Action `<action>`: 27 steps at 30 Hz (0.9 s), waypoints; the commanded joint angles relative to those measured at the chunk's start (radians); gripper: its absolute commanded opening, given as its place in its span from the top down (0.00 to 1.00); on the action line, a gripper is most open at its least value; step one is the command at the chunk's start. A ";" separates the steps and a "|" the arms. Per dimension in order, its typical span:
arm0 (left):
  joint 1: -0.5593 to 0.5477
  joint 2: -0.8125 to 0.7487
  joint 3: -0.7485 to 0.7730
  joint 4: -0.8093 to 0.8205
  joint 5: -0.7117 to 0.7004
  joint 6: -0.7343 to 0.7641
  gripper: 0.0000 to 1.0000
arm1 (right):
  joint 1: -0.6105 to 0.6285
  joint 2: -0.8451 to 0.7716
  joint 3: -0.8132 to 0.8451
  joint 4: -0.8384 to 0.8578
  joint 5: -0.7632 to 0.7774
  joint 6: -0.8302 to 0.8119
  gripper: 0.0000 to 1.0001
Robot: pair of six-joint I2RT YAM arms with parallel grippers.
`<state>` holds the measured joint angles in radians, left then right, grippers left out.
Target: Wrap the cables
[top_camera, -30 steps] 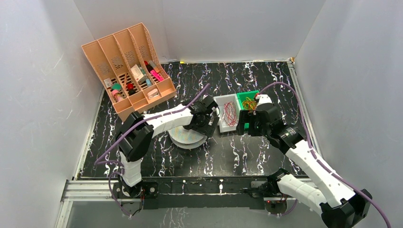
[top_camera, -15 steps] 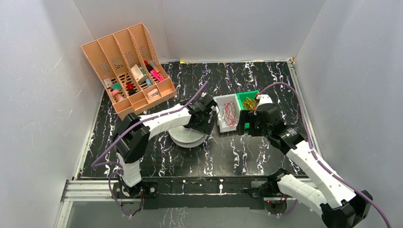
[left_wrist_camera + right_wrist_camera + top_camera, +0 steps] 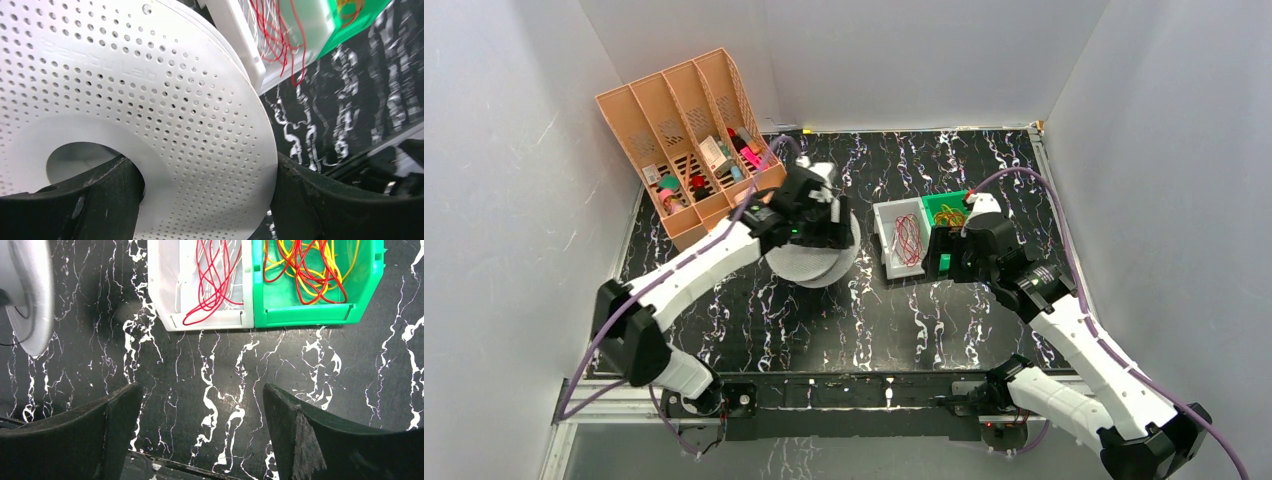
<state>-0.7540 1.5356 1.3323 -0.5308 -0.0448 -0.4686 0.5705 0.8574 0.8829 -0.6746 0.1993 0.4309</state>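
Thin red cables [image 3: 907, 240] lie in loose loops in a white bin [image 3: 889, 216]; they also show in the right wrist view [image 3: 214, 277] and the left wrist view [image 3: 280, 37]. More red and yellow wires [image 3: 305, 265] fill the green bin [image 3: 365, 295] beside it. My left gripper [image 3: 814, 222] is shut on a white perforated spool [image 3: 812, 262], lifted and tilted; one finger sits in its hub hole and the other outside its rim [image 3: 200, 125]. My right gripper [image 3: 200, 430] is open and empty, above the table just in front of the bins.
An orange divided organiser [image 3: 694, 140] with small items stands at the back left. White walls enclose the black marbled table [image 3: 904, 330]. A metal rail [image 3: 844, 385] runs along the near edge by the arm bases.
My left gripper has lifted the spool off the table and tilted it. The right arm has barely moved.
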 commanded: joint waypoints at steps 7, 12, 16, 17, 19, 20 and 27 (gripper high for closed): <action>0.186 -0.312 -0.311 0.391 0.371 -0.318 1.00 | 0.000 0.024 0.088 -0.002 0.002 0.003 0.02; 0.231 -0.356 -0.473 0.643 0.485 -0.499 1.00 | 0.000 0.041 0.103 0.004 -0.003 0.002 0.02; 0.263 -0.336 -0.573 0.863 0.582 -0.644 1.00 | 0.000 0.055 0.114 0.003 -0.007 -0.002 0.02; 0.265 -0.328 -0.594 0.911 0.592 -0.669 1.00 | 0.000 0.055 0.111 0.004 -0.005 -0.004 0.02; 0.270 -0.303 -0.640 1.015 0.616 -0.719 1.00 | -0.001 0.054 0.102 0.010 -0.002 -0.005 0.02; 0.274 -0.290 -0.657 1.064 0.626 -0.746 1.00 | -0.001 0.053 0.097 0.011 0.000 -0.004 0.02; 0.311 -0.209 -0.739 1.341 0.695 -0.859 1.00 | 0.000 0.055 0.091 0.010 0.016 -0.010 0.02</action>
<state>-0.4690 1.3190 0.6140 0.5201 0.5606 -1.2228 0.5705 0.9173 0.9466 -0.6880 0.1997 0.4332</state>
